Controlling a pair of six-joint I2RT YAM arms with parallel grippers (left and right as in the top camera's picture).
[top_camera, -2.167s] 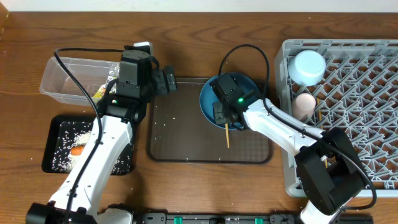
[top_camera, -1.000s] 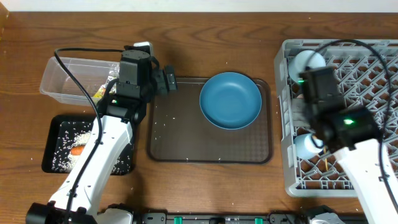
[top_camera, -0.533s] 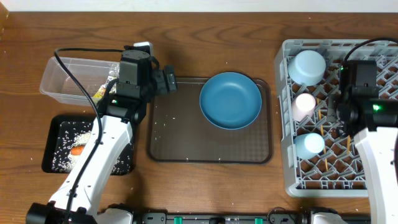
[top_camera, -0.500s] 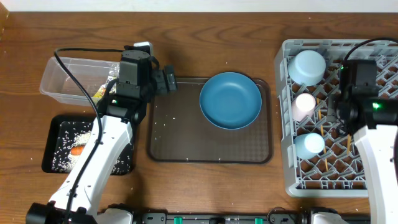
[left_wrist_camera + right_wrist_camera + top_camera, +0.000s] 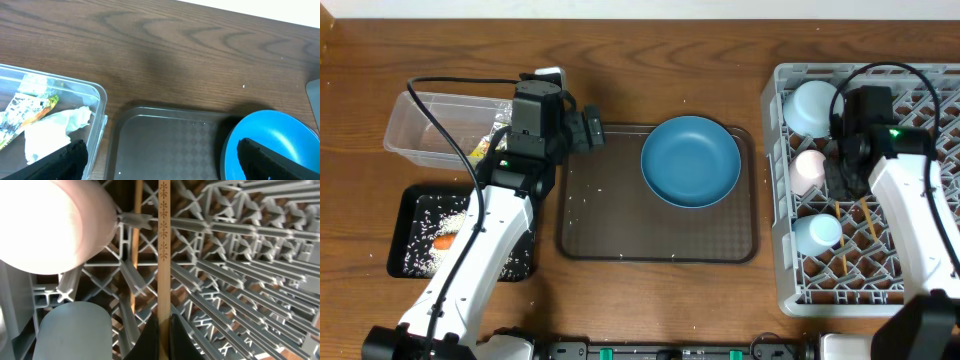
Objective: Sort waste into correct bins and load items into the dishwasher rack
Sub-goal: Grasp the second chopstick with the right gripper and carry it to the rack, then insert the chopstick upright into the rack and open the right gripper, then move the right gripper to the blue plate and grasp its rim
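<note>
My right claw (image 5: 163, 330) pinches chopstick (image 5: 164, 255) over rack (image 5: 250, 250), frame centre. My left claw (image 5: 160, 160) spread wide, brown tray (image 5: 165, 145) between fingers, lower frame.

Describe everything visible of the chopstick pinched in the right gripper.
The chopstick is a slim, straight stick of pale wood with squared edges, stamped with a row of small dark motifs along its far part. The right gripper is shut on its middle part, its dark fingers on either side. It points straight away from the wrist camera over the grey lattice of the dishwasher rack, beside the pink cup; whether it rests on the pegs cannot be told.
</note>
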